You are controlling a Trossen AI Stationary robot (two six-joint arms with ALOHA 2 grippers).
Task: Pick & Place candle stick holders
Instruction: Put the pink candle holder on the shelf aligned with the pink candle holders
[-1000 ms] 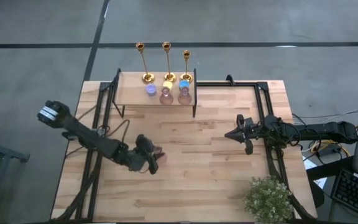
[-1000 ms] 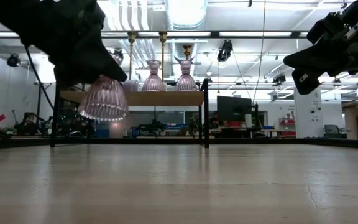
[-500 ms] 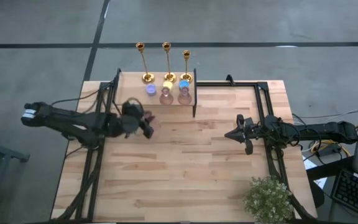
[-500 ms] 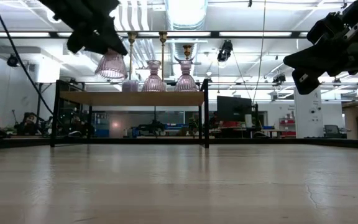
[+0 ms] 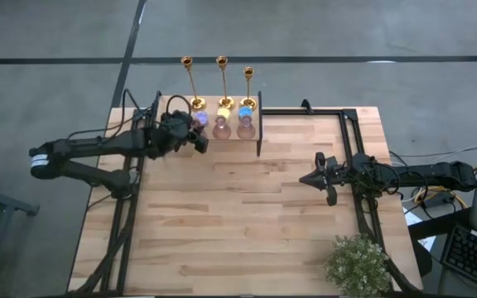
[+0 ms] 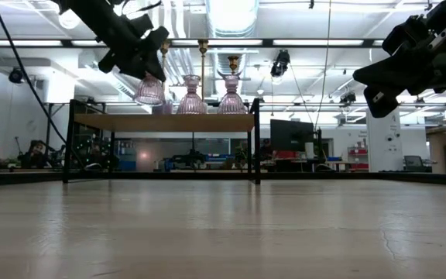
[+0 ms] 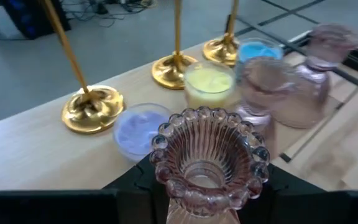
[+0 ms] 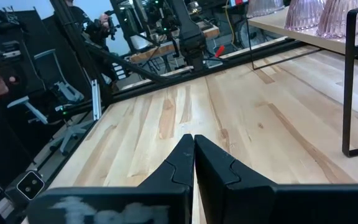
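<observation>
My left gripper [image 5: 190,137] is shut on a pink ribbed glass holder [image 7: 207,163] and carries it just above the left part of a small wooden shelf [image 5: 171,126]. Three gold candlesticks [image 5: 191,83] [image 5: 223,81] [image 5: 248,87] stand on their round bases along the shelf's far edge; their bases also show in the left wrist view [image 7: 92,109]. Two more pink glass holders [image 5: 221,128] [image 5: 244,127] and small purple [image 7: 139,127], yellow [image 7: 209,84] and blue [image 7: 257,51] candles sit on the shelf. My right gripper [image 5: 315,179] is shut and empty over the table's right part. My left gripper pinches the pink glass holder between its two fingers [image 7: 135,186], one on each side of its upper part just under the beaded rim [image 7: 166,134]. The fingers slant down to the right and somewhat toward the table's far side. The holder hangs lifted clear, its flared base [image 6: 150,90] down, a little above the shelf top.
The shelf stands on black metal legs [image 5: 259,136] at the table's far middle. Black frame rails [image 5: 350,141] run along the table's left and right sides. A potted plant [image 5: 357,265] stands at the near right corner. Bare wood [image 5: 238,223] lies between the arms.
My left gripper has gone up and toward the table's far edge, from the left middle of the table to the shelf, carrying the pink glass holder lifted clear. The holder now hangs just above the shelf's left part, beside the two pink holders standing there.
</observation>
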